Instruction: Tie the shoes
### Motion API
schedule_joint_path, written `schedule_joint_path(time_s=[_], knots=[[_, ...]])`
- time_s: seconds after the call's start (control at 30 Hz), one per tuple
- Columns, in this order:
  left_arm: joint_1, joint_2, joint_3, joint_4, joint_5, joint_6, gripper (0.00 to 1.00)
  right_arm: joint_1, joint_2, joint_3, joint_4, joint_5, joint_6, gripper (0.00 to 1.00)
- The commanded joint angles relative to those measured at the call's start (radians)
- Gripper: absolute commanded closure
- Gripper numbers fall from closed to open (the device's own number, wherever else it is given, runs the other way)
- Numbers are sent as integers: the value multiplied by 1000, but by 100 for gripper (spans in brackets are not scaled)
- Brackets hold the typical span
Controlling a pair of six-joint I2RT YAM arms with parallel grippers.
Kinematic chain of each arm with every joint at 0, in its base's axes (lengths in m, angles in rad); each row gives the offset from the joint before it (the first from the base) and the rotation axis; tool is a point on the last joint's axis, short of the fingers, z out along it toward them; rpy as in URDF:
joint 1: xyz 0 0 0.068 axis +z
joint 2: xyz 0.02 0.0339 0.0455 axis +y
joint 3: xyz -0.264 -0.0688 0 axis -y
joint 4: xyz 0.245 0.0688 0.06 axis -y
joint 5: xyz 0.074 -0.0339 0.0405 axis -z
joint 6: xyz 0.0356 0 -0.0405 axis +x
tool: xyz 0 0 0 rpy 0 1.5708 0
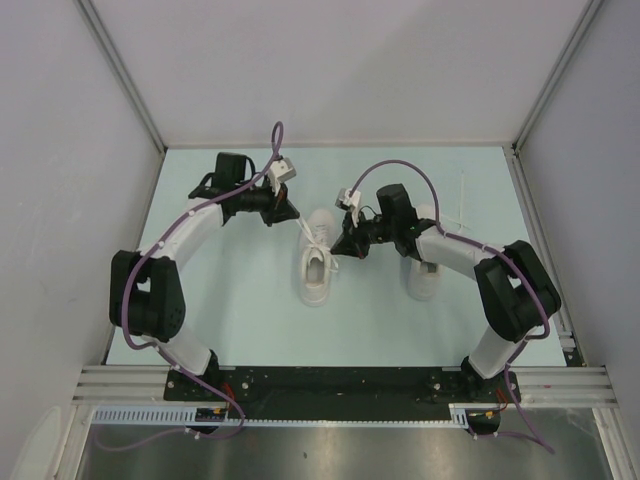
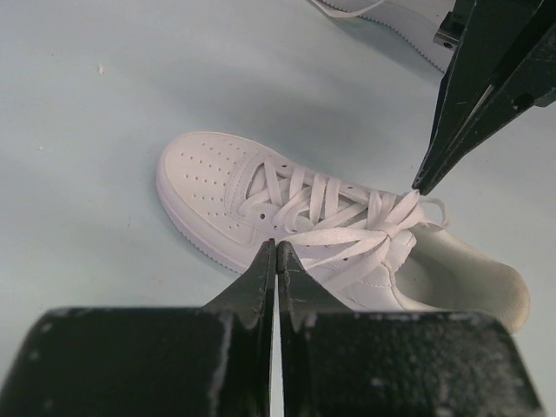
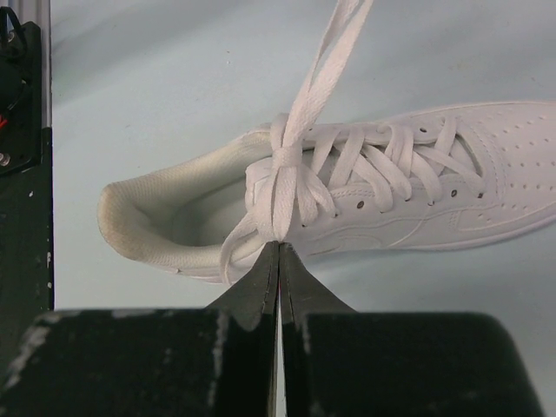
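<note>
Left gripper (image 2: 276, 249), at eleven o'clock from the white sneaker (image 1: 318, 265), pinches one lace (image 3: 323, 74). Right gripper (image 3: 279, 249), at two o'clock, pinches the other lace (image 3: 280, 195).

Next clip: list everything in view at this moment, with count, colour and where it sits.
white low-top lace-up sneakers: two, white; one at the table's centre between the grippers, the other to its right, partly under the right arm.
thin white laces: white, on the centre sneaker; one strand is pulled taut away from it.
table: one, pale blue-green, under everything.
enclosure walls: white, around the table.
purple cables: two, one along each arm.
left gripper: one, black, shut on a lace strand, left of the centre sneaker's toe end.
right gripper: one, black, shut on the laces by the tongue.
</note>
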Motion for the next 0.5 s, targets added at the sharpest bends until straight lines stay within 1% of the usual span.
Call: schedule_joint_path(time_s=[0.0, 0.27, 0.4, 0.47], knots=[[-9, -23, 3, 24, 24, 8, 97, -7, -27, 36, 10, 8, 19, 100], [-11, -52, -30, 36, 27, -5, 98, -29, -45, 36, -24, 3, 13, 100], [-12, -56, -29, 35, 37, -5, 98, -38, -53, 34, -77, -3, -19, 100], [-17, -53, -26, 33, 46, -2, 98, -41, -56, 34, -136, -6, -36, 100]])
